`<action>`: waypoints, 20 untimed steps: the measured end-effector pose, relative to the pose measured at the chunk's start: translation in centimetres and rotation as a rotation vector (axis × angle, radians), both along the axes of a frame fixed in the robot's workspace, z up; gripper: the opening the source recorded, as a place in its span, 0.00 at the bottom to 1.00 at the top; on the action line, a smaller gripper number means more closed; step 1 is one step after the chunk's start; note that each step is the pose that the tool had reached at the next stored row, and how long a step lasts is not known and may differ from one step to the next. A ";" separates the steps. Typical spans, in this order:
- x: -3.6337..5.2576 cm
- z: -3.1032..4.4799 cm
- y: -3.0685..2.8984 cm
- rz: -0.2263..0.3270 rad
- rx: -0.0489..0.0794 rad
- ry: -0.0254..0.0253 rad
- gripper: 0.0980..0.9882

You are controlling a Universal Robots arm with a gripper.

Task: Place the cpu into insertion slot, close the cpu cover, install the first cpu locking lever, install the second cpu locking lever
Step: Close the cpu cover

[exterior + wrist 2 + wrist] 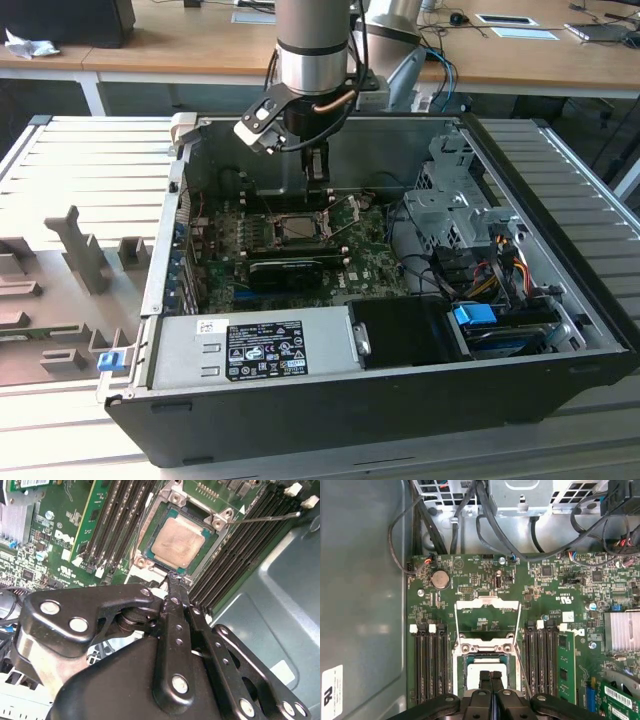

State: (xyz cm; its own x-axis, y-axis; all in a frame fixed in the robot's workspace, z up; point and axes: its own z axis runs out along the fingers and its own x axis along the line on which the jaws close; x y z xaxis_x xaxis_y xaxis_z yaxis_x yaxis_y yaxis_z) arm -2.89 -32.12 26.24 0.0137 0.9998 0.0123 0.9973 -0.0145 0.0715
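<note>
cpu (177,542) lying seated in socket (485,648), top showing since cpu cover (487,605) is standing flipped open beyond it. gripper (491,675) hanging over socket edge, fingers (485,681) pressed together on nothing, seemingly forming narrow pushing tip.

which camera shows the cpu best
The second wrist view: the cpu shows its whole top face, unobstructed. In the first wrist view the fingers cover part of it. In the exterior view it is too small to tell.
</note>
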 end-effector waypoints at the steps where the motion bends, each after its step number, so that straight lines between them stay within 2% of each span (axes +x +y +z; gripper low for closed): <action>1: 0.16 0.00 0.00 0.000 0.000 0.0000 0.01; 20: 2.42 0.01 0.00 0.000 0.000 0.0000 0.01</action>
